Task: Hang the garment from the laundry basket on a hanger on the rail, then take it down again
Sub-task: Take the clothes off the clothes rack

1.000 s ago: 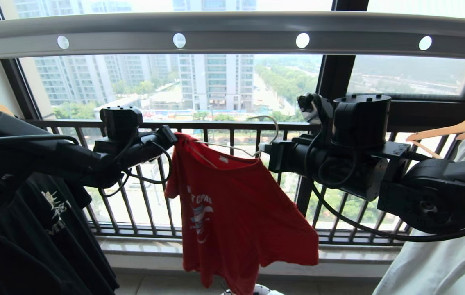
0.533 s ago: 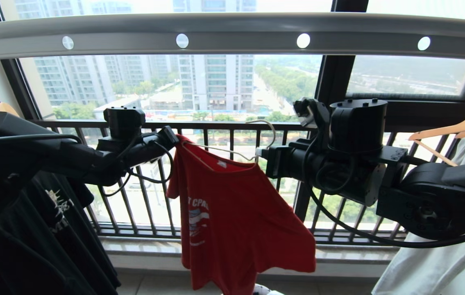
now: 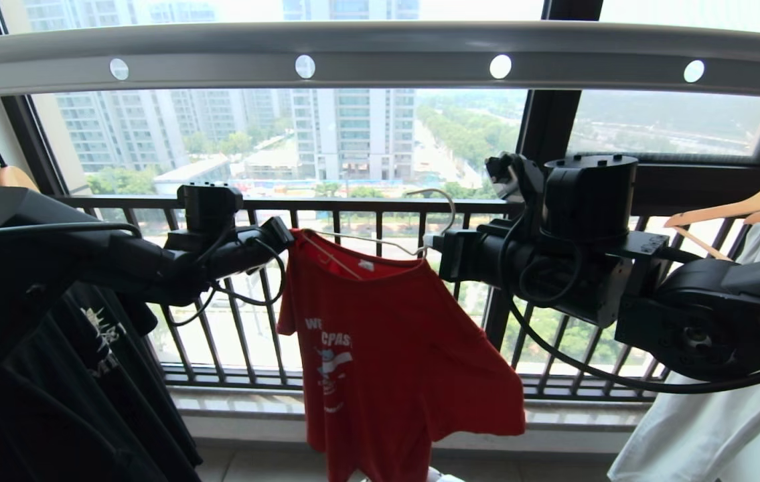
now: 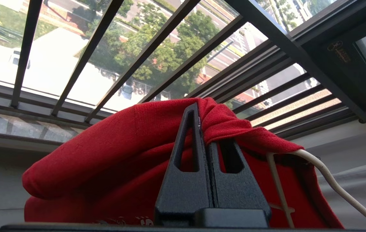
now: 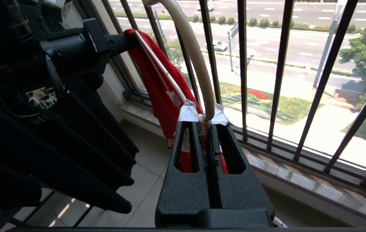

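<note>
The red garment point(image 3: 386, 361) hangs in the air between my two arms, well below the grey rail point(image 3: 393, 50) with its round holes. My left gripper point(image 3: 282, 234) is shut on the garment's shoulder point(image 4: 121, 154), with cloth bunched over the fingertips point(image 4: 189, 129). The white wire hanger point(image 3: 380, 244) sits inside the neck opening, its hook point(image 3: 446, 201) free under the rail. My right gripper point(image 3: 430, 244) is shut on the hanger's twisted neck point(image 5: 202, 119). The laundry basket is hidden.
A black T-shirt point(image 3: 85, 375) hangs at the left on a wooden hanger point(image 3: 11, 177). A white shirt point(image 3: 721, 415) hangs at the right on another wooden hanger point(image 3: 754, 204). The dark barred window railing point(image 3: 353, 204) stands just behind the garment.
My left gripper has sunk a little with the garment's shoulder, and the shirt has swung so its white print faces me more fully. The rail and the clothes at the left shifted slightly. The right gripper held still.
</note>
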